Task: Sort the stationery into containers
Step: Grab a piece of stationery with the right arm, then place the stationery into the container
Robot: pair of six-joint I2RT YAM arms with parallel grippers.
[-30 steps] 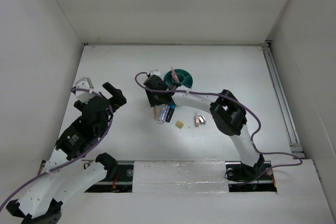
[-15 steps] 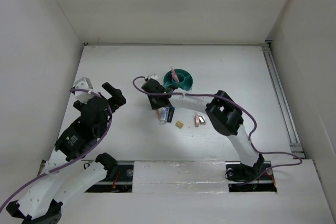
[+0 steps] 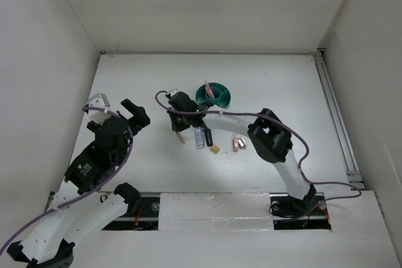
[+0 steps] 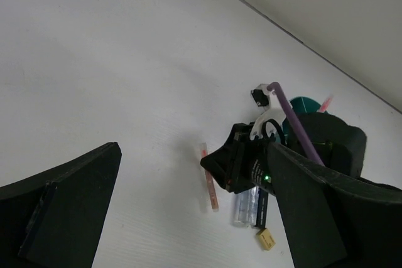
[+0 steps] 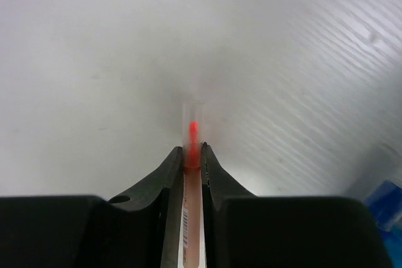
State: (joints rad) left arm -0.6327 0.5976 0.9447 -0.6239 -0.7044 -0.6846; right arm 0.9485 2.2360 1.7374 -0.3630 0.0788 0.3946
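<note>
Right gripper (image 5: 192,150) pinching a salmon-pink pencil (image 5: 191,218) between closed fingers, just near-left of the teal organizer (image 3: 225,101), blue-capped bottle (image 3: 200,137), tan block (image 3: 215,149) and pinkish clips (image 3: 239,144) lying to its right, left gripper (image 3: 138,112) spread wide, holding nothing, far left.

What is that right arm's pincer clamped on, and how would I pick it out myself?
Start at the round teal organizer in the middle of the white table, then look just left of it, where the right pincer is shut. Clamped in it is a thin salmon-pink pencil. Unlike the thicker clear bottle and dark marker beside it, it is slim and pale pink.
</note>
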